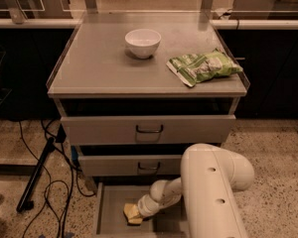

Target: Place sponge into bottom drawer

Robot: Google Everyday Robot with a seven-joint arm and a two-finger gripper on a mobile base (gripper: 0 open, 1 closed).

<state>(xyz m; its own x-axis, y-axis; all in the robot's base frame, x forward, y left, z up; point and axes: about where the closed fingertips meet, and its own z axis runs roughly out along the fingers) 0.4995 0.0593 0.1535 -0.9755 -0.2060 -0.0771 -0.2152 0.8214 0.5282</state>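
Observation:
The bottom drawer point(108, 207) is pulled open at the foot of the grey cabinet, a shallow grey tray. The pale yellow sponge point(131, 212) is inside it, low over the floor near the middle. My gripper point(137, 213) reaches down into the drawer from the right at the end of the white arm point(208, 192) and is at the sponge, its tips hidden against the foam. Whether the sponge rests on the drawer floor or hangs just above it cannot be told.
A white bowl point(142, 42) and a green snack bag point(203, 67) lie on the cabinet top point(94, 68). The two upper drawers point(149, 130) stand slightly ajar. Black cables and a dark pole point(36, 182) lie on the floor to the left.

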